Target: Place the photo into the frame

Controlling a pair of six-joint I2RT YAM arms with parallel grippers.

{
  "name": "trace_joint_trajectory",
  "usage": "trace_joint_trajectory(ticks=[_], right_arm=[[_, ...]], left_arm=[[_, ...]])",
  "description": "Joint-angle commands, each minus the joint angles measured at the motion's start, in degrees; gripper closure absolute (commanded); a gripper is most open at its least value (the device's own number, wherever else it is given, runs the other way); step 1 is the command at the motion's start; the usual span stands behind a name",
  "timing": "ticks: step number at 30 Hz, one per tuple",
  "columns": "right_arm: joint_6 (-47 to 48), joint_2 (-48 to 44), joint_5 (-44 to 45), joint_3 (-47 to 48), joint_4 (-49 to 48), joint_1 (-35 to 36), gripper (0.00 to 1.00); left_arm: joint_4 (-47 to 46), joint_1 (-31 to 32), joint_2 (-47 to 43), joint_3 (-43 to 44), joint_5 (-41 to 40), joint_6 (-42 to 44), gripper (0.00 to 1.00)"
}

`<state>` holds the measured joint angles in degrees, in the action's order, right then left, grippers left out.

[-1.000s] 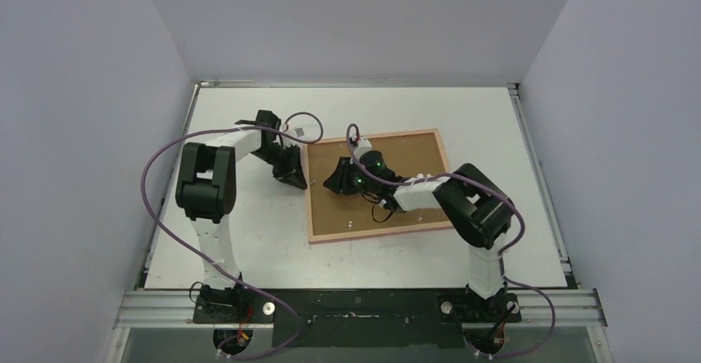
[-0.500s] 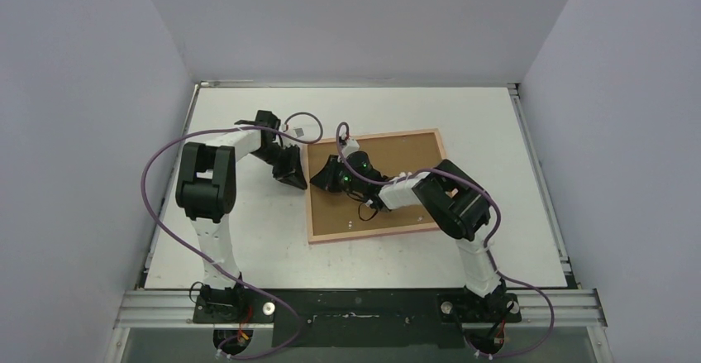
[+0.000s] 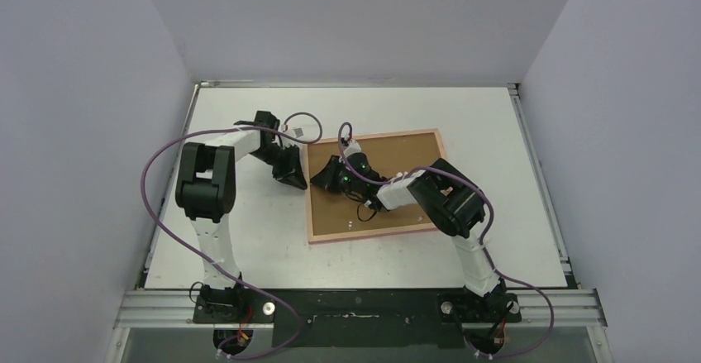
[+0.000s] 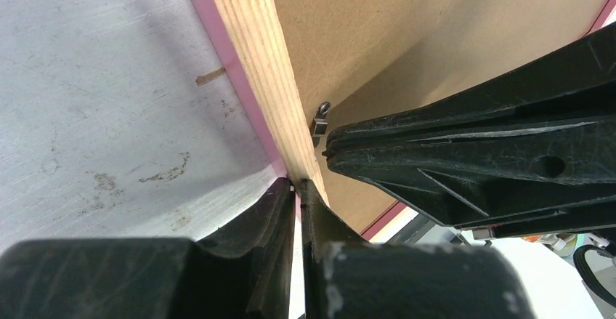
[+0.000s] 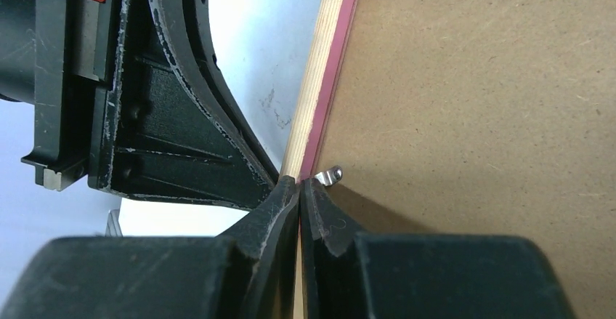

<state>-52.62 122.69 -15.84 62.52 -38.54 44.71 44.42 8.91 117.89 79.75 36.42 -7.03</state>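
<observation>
Pinched narrow, right tool has slid to frame edge; left tool narrow too.

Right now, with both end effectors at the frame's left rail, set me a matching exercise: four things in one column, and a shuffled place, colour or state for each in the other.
Column one:
1. backing panel
2. metal tab
3. left end effector
4. right end effector

Column two:
A. shut, tips beside the tab, on the panel side
B. brown, lying inside the frame
C. shut, tips at the frame's outer edge, on the table side
D. silvery, at the frame's inner edge

Pairs: 1-B, 2-D, 3-C, 4-A
</observation>
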Motion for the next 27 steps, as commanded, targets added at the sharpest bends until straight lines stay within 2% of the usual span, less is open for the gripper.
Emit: trace_joint_trajectory(ticks=[1,21,27], right_arm=[[-0.9,1.1,1.2,2.3,-2.7,0.4,0.95],[-4.8,3.4,2.3,2.6,0.1,1.1,0.95],[-3.5,3.6,4.7,2.9,4.7,2.2,0.95]], left_arm=[[-4.7,0.1,2.0,-1.2,-2.9,1.8,0.94],[-5.4,0.1,2.4,-1.4,-2.2,1.8,0.95],[-5.3,0.1,2.3,-1.3,-1.9,1.9,0.95]])
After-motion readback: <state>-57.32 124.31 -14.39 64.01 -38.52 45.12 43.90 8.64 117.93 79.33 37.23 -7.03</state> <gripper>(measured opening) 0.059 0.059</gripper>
